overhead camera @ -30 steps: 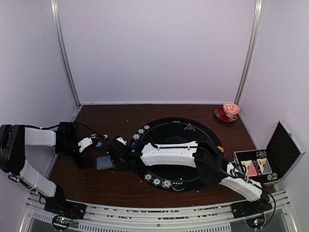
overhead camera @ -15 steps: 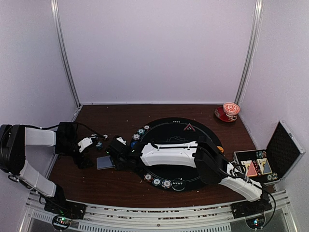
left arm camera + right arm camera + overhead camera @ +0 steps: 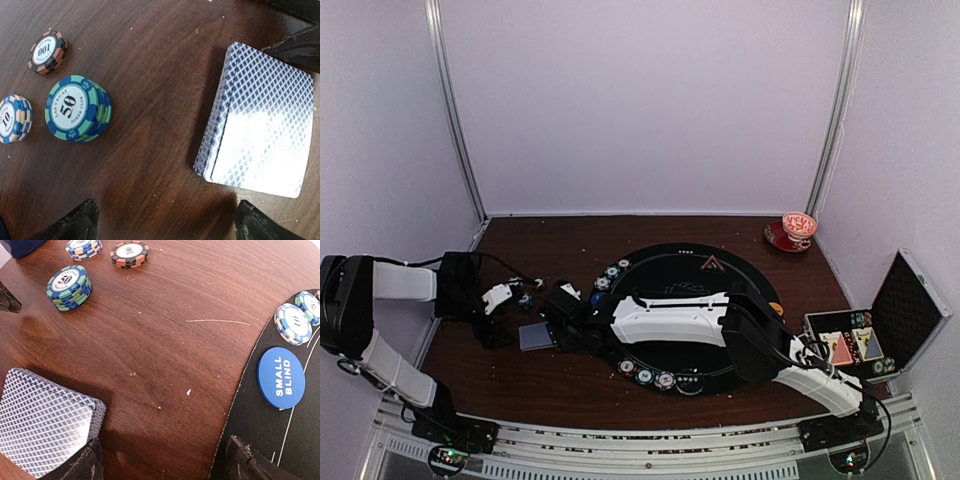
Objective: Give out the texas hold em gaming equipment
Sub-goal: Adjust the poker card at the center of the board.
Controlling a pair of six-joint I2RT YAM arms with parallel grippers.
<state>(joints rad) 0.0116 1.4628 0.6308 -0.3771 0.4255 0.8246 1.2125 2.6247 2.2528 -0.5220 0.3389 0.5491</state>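
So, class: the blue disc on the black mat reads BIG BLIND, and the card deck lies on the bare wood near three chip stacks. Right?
No. The blue disc reads SMALL BLIND, not BIG BLIND, as the right wrist view shows. It does lie on the black mat, and the card deck lies on bare wood near three chip stacks.

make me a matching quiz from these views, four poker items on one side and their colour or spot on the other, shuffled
Column A
1 chip stack marked 50
2 chip stack marked 100
3 small blind disc
4 card deck

Column B
a lying on the black mat
b green and blue edge
c blue lattice back
d salmon and black edge

Pairs: 1-b, 2-d, 3-a, 4-c
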